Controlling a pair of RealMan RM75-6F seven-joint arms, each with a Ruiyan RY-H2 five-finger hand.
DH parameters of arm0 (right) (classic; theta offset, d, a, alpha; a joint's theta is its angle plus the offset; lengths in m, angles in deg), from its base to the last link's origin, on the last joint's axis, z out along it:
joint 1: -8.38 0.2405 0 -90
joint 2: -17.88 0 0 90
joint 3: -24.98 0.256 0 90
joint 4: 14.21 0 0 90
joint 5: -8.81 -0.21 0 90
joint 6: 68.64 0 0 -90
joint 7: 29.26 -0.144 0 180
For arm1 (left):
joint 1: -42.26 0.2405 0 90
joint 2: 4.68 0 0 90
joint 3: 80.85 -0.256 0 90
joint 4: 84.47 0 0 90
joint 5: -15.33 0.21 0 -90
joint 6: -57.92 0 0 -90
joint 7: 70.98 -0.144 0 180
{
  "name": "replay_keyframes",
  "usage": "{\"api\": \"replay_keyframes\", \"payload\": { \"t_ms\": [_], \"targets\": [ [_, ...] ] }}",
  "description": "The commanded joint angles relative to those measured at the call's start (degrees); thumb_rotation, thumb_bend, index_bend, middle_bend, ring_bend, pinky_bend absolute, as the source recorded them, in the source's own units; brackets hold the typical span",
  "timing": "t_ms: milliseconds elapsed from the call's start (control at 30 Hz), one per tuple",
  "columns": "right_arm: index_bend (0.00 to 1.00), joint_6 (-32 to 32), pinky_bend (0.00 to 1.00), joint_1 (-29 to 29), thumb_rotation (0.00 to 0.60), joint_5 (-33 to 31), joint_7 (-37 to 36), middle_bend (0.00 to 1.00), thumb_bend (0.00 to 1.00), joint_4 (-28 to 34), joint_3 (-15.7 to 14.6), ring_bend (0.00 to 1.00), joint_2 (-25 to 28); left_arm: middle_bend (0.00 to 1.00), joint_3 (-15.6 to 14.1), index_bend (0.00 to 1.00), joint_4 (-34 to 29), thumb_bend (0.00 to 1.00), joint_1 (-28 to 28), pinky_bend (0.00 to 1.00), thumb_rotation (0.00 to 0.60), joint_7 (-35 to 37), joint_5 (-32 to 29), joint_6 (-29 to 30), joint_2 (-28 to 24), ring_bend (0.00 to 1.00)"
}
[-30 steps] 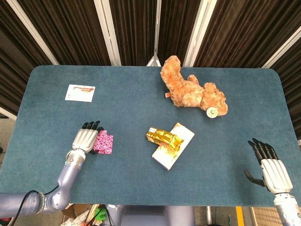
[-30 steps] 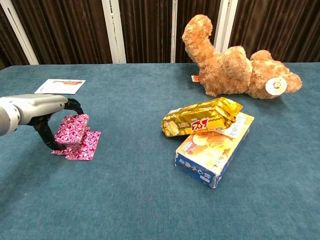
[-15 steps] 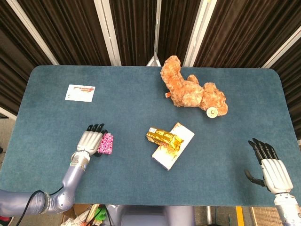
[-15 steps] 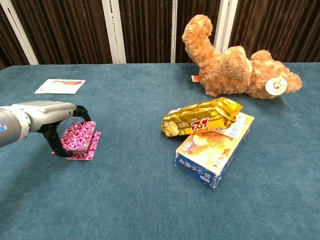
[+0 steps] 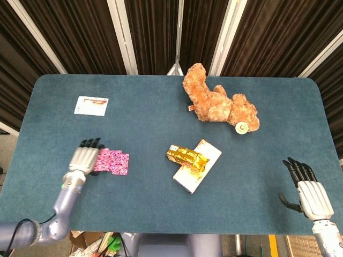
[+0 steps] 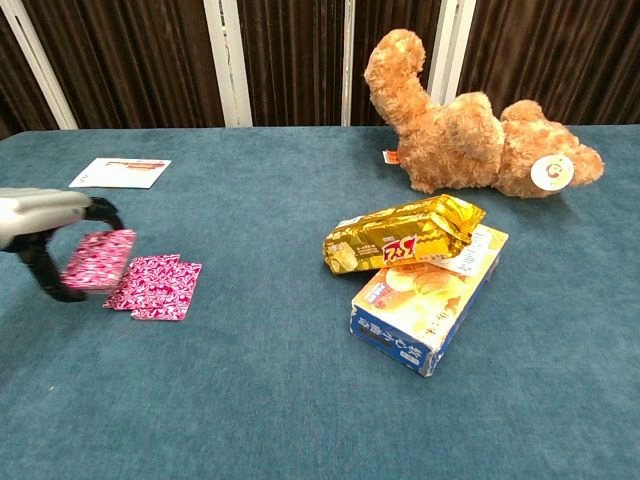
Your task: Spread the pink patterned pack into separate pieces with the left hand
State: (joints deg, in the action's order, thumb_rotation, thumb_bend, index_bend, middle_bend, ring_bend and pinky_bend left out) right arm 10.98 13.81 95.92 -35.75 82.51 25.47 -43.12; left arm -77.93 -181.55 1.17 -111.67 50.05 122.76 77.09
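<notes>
left hand [image 6: 40, 215] pinches a stack of pink pieces [image 6: 98, 259] | rest of pink pack [image 6: 158, 286] lies just to its right | right hand [image 5: 310, 194] open, far off

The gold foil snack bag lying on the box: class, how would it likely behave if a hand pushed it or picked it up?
The gold foil snack bag looks puffy and crinkled, so it is probably light and would dent under the fingers. Its shiny film may be slippery. It lies loosely across the blue and white box, so a sideways push would likely slide it off.
</notes>
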Motion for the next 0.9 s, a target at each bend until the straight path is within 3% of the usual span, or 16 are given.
{"api": "replay_keyframes", "payload": {
  "t_ms": [33, 167, 533, 700, 900],
  "targets": [
    [0.0, 0.01, 0.05, 0.0, 0.6, 0.02, 0.12, 0.0, 0.36, 0.04, -0.01, 0.0, -0.01, 0.0, -1.11, 0.42, 1.04, 0.42, 1.45, 0.0, 0.6, 1.85, 0.36, -1.01, -1.34, 0.0],
    [0.0, 0.0, 0.05, -0.04, 0.6, -0.08, 0.22, 0.0, 0.36, 0.17, -0.01, 0.0, 0.03, 0.0, -2.17, 0.41, 2.8, 0.41, 2.71, 0.0, 0.6, 3.71, 0.7, -2.6, -2.18, 0.0],
    [0.0, 0.02, 0.05, -0.08, 0.6, -0.23, 0.29, 0.0, 0.36, 0.24, 0.04, 0.0, -0.02, 0.0, -3.32, 0.27, 4.54, 0.23, 3.87, 0.0, 0.6, 4.47, 0.87, -4.35, -2.48, 0.0],
    [0.0, 0.04, 0.05, -0.08, 0.6, -0.14, 0.13, 0.0, 0.36, 0.21, 0.02, 0.0, 0.02, 0.0, -3.53, 0.2, 3.96, 0.21, 3.91, 0.0, 0.6, 3.17, -0.18, -3.84, -2.91, 0.0],
    [0.0, 0.08, 0.05, -0.08, 0.6, -0.01, 0.06, 0.0, 0.36, 0.19, 0.01, 0.0, 0.0, 0.0, -3.56, 0.25, 3.36, 0.22, 4.29, 0.0, 0.6, 3.03, -0.39, -3.44, -3.66, 0.0]
  ]
}}
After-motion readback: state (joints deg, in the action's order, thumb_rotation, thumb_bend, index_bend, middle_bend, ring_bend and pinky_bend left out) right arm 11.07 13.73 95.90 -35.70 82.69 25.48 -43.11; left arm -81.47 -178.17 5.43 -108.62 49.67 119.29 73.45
